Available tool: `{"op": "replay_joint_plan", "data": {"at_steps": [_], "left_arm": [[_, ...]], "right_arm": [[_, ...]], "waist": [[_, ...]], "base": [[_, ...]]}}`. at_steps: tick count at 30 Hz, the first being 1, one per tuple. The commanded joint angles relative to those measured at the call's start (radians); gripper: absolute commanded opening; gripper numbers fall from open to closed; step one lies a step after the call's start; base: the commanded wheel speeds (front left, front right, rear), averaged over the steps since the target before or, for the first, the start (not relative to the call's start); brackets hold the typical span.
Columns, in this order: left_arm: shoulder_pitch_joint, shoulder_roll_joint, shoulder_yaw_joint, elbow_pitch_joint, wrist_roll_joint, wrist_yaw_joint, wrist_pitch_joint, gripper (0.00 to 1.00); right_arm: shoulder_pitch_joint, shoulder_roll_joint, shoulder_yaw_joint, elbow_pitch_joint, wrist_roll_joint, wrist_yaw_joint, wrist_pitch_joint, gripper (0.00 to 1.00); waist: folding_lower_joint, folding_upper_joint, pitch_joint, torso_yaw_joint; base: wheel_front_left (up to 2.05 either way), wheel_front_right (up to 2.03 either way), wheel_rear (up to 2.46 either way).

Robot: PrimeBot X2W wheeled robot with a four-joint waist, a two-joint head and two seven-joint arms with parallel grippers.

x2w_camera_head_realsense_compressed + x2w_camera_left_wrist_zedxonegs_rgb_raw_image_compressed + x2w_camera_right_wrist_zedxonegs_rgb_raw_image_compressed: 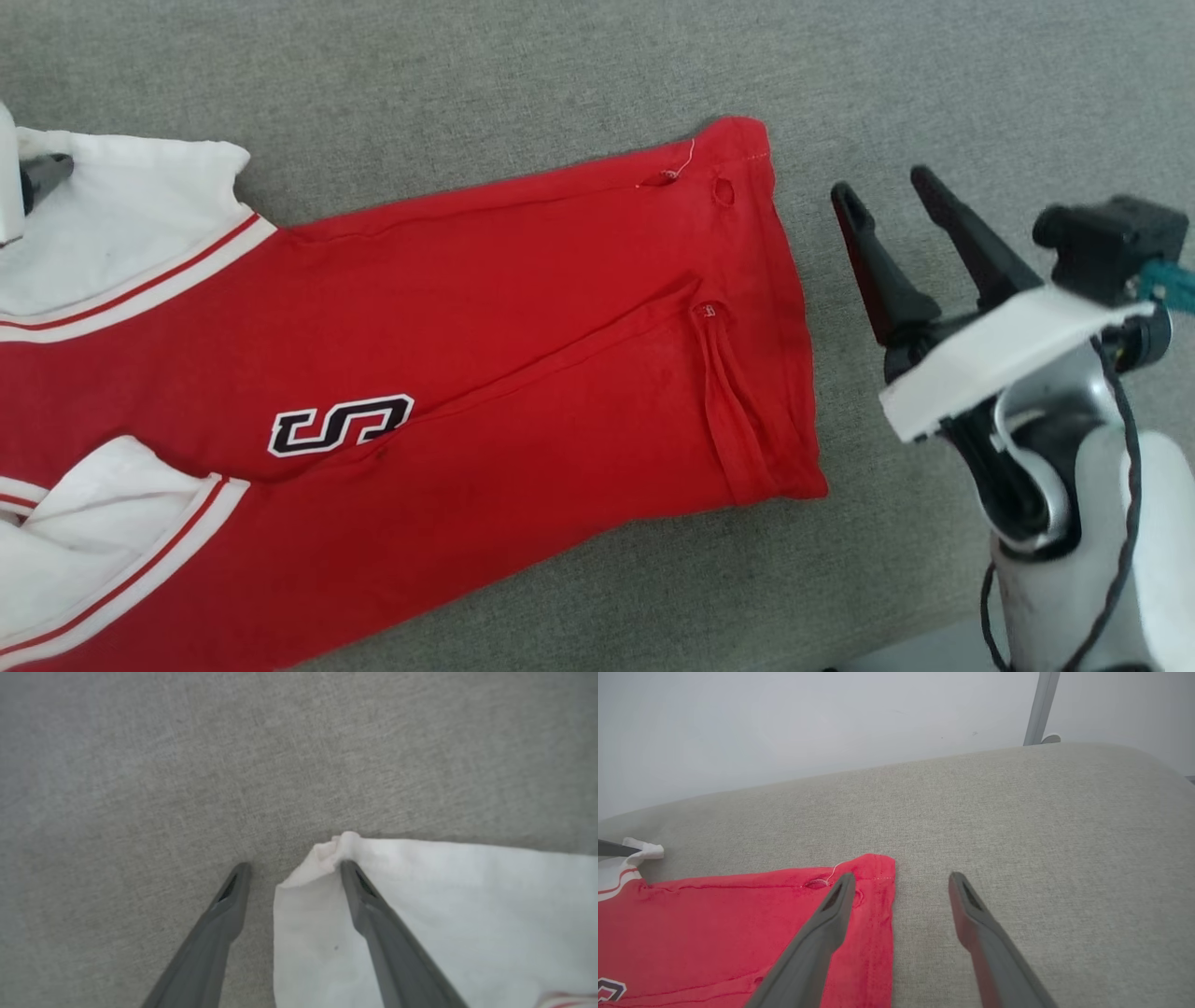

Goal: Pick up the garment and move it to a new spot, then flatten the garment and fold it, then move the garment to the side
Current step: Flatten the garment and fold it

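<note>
Head view: your garment (pixel 523 317) lies on grey upholstery (pixel 560 75), long axis left to right, hem toward the right gripper (pixel 882 182), whose fingers are spread wide and empty.
Left wrist: left gripper (pixel 294 864) fingers wide, one over the white sleeve (pixel 444 914) corner.
Right wrist: hem corner beside one finger.

The garment (pixel 523 308) lies before me on the grey fabric cushion (pixel 467 84). It is a red jersey T-shirt stretched sideways, mostly flat, with a slanting fold line down its middle. Its 2 white sleeves, trimmed in red-and-white stripes, lie to my left: the upper sleeve (pixel 121 224) has a bunched corner, the lower sleeve (pixel 84 532) is crumpled. A dark "S" print (pixel 341 425) faces up. The hem (pixel 780 327) ends at my right, with a small hole (pixel 724 191) and a loose thread (pixel 687 159) near its far corner.
</note>
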Motion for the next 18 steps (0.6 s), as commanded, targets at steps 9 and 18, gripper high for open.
{"op": "replay_joint_plan", "data": {"at_steps": [9, 18], "left_arm": [[-0.003, -0.122, -0.049, 0.121, -0.012, -0.054, 0.046, 0.00], [-0.052, -0.197, -0.057, 0.168, -0.001, -0.100, 0.016, 0.00]], "right_arm": [[-0.215, -0.003, 0.042, 0.161, -0.015, 0.000, 0.202, 1.00], [-0.368, -0.028, 0.089, 0.354, -0.064, 0.000, 0.491, 1.00]], "waist": [[0.0000, -0.0001, 0.028, 0.033], [0.0000, -0.0001, 0.021, 0.089]], "base": [[0.00, 0.00, 0.00], [0.00, 0.00, 0.00]]}}
